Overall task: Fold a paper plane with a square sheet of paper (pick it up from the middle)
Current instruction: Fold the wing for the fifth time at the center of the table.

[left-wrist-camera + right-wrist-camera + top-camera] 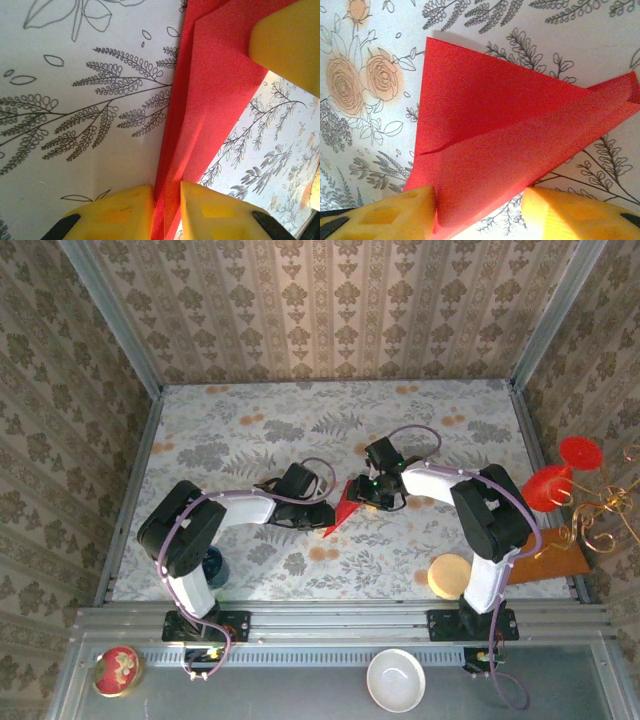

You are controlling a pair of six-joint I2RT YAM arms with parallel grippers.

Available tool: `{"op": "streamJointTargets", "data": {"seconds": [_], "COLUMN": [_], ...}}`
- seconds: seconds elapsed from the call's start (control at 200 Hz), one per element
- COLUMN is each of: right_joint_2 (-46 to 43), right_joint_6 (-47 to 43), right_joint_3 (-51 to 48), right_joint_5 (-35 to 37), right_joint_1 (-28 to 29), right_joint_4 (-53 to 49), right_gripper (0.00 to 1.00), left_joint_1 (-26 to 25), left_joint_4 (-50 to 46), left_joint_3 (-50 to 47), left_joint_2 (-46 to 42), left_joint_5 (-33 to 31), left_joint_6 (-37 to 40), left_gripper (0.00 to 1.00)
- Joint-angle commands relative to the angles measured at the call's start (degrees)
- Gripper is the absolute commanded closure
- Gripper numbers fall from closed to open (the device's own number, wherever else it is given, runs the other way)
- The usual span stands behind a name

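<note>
The floral table has a metal ledge at its near edge, where a white bowl and a small round red tin with a floral lid sit. The partly folded red sheet of paper is at the table's middle, between the two arms. The left gripper pinches its layered edge tight, while the right gripper is partway spread and the bulging fold touches the left finger.
</note>
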Motion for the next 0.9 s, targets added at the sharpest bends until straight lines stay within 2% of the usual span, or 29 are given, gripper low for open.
{"op": "streamJointTargets", "data": {"seconds": [0.0,0.25,0.57,0.705,0.895], "right_joint_2": [4.05,-8.08,-2.48,-1.22,-3.37], "right_joint_6": [-2.35,-5.51,-8.88,-9.65,-8.63], "right_joint_3": [-3.03,-4.83,-1.57,-0.16,-3.41], "right_joint_5": [0.64,-3.54,-4.29,-5.95,-7.35], "right_joint_1": [-0.26,-1.36,-0.84,-0.41,-0.40], "right_joint_4": [0.34,-0.30,-3.94,-3.23,1.27], "right_gripper": [0.43,0.31,0.31,0.26,0.20], "left_joint_1": [-0.24,-0.23,-0.32,-0.33,-0.34], "left_joint_4": [-4.13,-4.85,-4.75,-4.85,-4.76], "left_joint_3": [-0.81,-0.38,-0.22,-0.11,0.07], "left_joint_2": [3.84,4.10,4.46,4.46,4.67], "left_joint_5": [-1.14,-0.96,-0.56,-0.44,-0.28], "left_joint_6": [0.89,1.34,1.51,1.51,1.33], "left_gripper": [0.77,0.77,0.77,0.77,0.77]}}
